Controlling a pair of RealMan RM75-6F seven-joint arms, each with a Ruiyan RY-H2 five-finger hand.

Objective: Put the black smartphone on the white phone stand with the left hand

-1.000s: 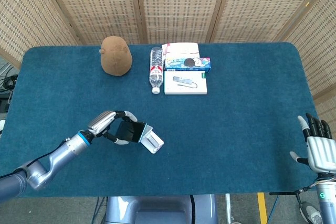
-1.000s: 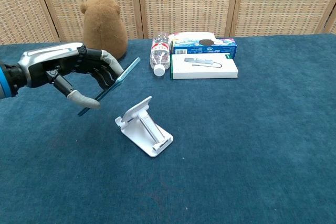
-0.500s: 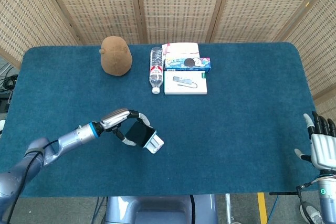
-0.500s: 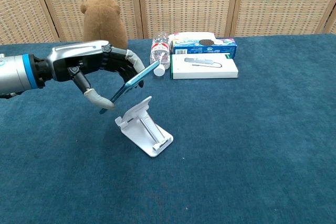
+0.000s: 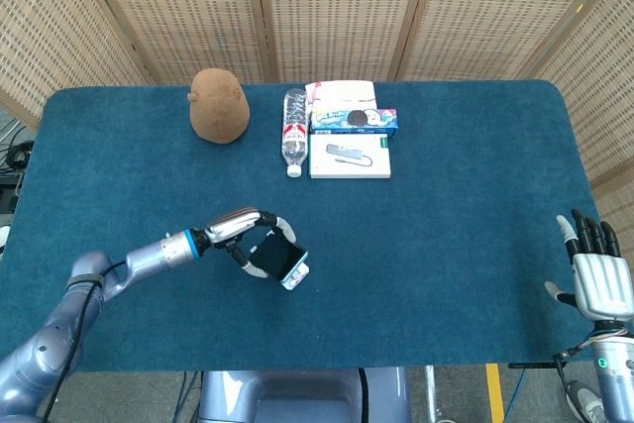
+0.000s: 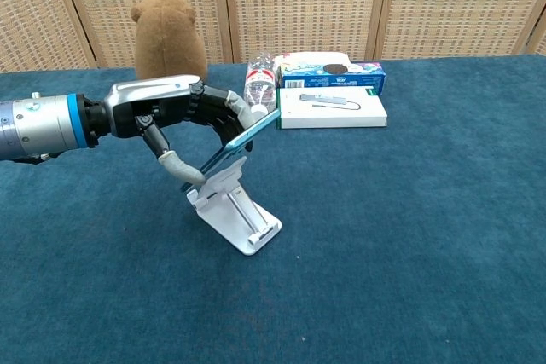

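Fingers (image 6: 243,111) pinching black smartphone (image 6: 241,138), above white phone stand (image 6: 235,210)

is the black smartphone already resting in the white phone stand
No, the left hand holds the black smartphone tilted above the white phone stand, not seated in its cradle.

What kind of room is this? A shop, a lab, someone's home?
Most likely a robot test setup, not a home: a table covered in blue cloth, woven screens closing it off behind, and a metal left hand holding a phone.

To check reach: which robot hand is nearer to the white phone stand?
Left. The left robot hand holds the smartphone just above the stand; the right robot hand is far off at the table edge.
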